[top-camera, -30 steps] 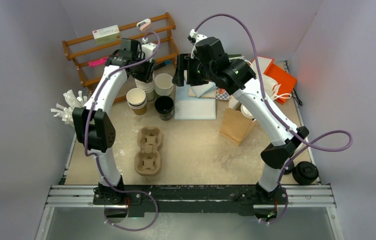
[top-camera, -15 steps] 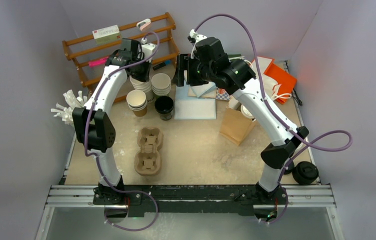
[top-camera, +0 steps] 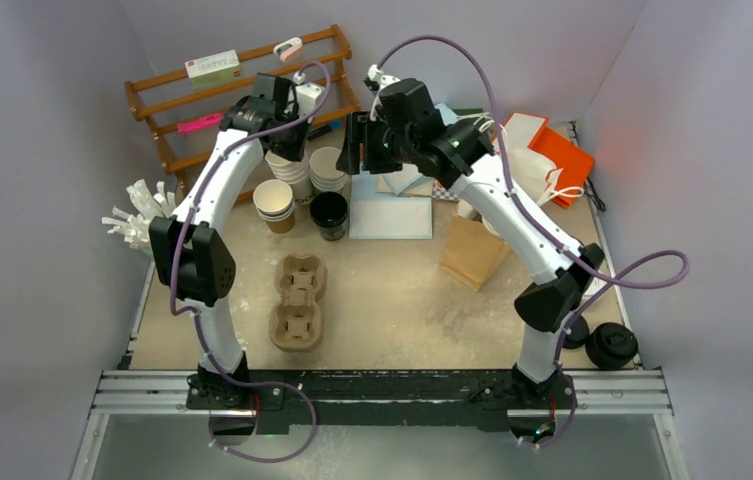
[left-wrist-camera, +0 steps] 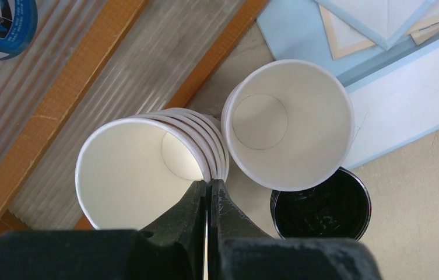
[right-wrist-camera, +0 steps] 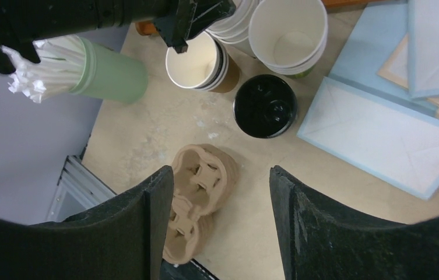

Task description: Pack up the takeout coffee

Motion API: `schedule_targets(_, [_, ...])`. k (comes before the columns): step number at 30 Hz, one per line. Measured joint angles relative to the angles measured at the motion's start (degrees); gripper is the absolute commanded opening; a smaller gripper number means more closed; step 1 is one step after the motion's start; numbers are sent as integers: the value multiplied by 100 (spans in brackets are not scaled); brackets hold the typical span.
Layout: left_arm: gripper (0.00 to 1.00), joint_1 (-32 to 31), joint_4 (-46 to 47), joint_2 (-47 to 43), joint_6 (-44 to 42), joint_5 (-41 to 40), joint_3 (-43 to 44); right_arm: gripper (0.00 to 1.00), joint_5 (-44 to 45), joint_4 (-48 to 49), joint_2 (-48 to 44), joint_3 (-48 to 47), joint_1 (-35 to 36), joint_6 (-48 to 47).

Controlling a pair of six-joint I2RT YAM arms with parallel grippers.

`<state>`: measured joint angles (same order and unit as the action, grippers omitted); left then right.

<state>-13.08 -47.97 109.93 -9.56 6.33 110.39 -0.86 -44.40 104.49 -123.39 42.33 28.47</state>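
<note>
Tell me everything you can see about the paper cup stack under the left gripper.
The cup stack is several nested paper cups, white inside, rolled rims, no lids. Lower rims fan out to one side of the top cup, so it seems to lean. It stands by the wooden rack, close beside a second stack; whether they touch is unclear. The left gripper is shut on the top cup's rim.

paper cups | 3 nested stacks, close together (white inside) | mouths up
</note>
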Motion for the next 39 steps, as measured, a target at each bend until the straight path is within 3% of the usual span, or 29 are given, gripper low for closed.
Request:
schedule_targets(17, [0,-120,-61,-245,-7,-518,-153,27,-824,1539,1810,-232,-114,1279])
schedule_targets(24, [0,-120,129,-518,-4,-551,-509,36,-1228,2433,2201,-238,-560,2044])
schedule_targets(39, [0,-120,396,-549,-9,-573,-721,35,-1814,3353,3261,-737,-734,2911])
